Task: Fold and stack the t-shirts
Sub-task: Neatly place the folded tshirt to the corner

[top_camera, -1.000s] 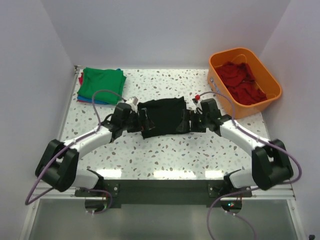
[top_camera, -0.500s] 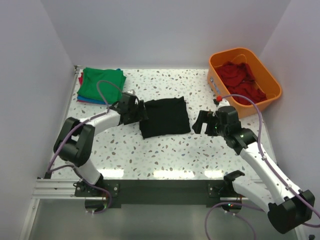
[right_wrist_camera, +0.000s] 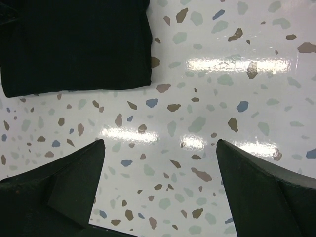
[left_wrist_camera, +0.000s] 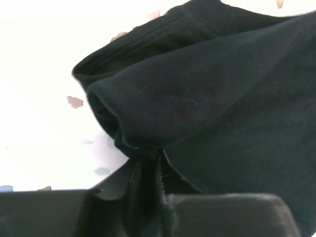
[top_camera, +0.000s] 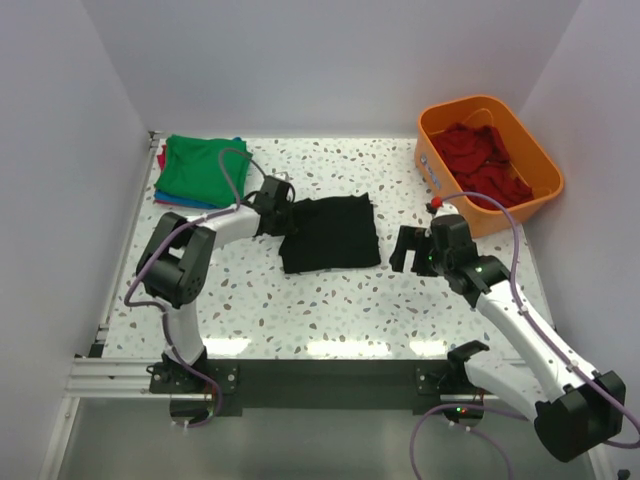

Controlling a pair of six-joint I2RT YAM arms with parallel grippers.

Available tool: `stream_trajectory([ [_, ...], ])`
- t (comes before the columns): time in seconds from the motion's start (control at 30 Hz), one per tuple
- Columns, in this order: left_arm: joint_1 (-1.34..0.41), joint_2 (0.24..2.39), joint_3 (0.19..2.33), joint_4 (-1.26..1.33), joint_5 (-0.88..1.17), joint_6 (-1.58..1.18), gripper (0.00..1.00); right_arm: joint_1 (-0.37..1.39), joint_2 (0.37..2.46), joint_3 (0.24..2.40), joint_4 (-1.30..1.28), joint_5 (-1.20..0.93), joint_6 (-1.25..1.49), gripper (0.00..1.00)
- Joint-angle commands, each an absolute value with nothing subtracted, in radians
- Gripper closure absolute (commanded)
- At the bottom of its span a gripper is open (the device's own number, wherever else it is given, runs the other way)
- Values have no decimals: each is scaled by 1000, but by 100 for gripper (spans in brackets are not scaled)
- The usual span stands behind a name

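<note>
Left gripper (top_camera: 284,214) is clamped on the left edge of the black folded knit t-shirt (top_camera: 330,233). In the left wrist view the cloth (left_wrist_camera: 207,98) puckers into a tight gather between the two dark fingers (left_wrist_camera: 232,217), jaws closed down to fabric thickness. A rolled sleeve hem and a ribbed seam band show along the upper left edge.

The shirt lies flat, roughly rectangular, mid-table on the white speckled terrazzo tabletop (top_camera: 330,310), which is glossy with lamp glare.

Right gripper (top_camera: 404,250) sits just right of the shirt without touching it, jaws spread wide and nothing between them. In the right wrist view, the matte black wedge-shaped fingers (right_wrist_camera: 59,197) frame bare tabletop (right_wrist_camera: 222,98), with the shirt's lower right corner (right_wrist_camera: 79,44) at upper left; fine rib texture visible, edges square.

Back left corner: stack of folded t-shirts, green on top (top_camera: 203,165), with blue and red edges showing beneath, well apart from the black one.

Back right: orange rounded-rectangle plastic bin (top_camera: 538,160) holding crumpled red shirts (top_camera: 480,165). There is a small pale patch on the bin's left wall, too small to read.
</note>
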State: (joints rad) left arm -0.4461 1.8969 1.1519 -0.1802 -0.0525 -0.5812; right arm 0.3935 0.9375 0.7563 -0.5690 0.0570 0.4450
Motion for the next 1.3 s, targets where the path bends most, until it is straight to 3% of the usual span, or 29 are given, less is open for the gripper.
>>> stream_trajectory([
  [0.0,-465,1963,1224,-273,-116,-485,100,393,951,747,-554,104,416,1],
  [0.23,-463,1938,1367,-313,-365,-186,100,393,992,736,-538,166,390,1],
  [0.57,-411,1816,1465,-209,-439,319,100,391,1034,723,-523,233,377,1],
  [1.27,-45,1907,1905,-351,-296,451,100,393,1126,732,-503,225,383,1],
])
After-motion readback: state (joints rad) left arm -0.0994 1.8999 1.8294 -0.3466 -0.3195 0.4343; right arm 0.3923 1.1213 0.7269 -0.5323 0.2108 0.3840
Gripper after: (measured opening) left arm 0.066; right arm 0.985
